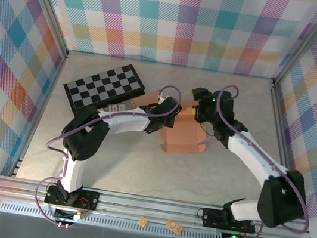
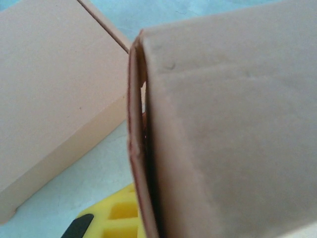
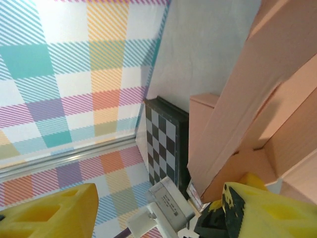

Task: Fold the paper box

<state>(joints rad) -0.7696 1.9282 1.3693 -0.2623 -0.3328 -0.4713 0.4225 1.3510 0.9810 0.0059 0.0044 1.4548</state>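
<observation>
Left claw [image 1: 169,115] pinched shut on paper box [image 1: 184,138] wall, hold firm. Right claw [image 3: 159,206] open (beside flap) — press along crease w/o crushing.

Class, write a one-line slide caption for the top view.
Left gripper and right gripper meet at a box beside a chessboard.

paper box [image 2: 233,124] blurred close up and cropped by the edges, chessboard [image 3: 166,144] partly hidden behind its flap
</observation>
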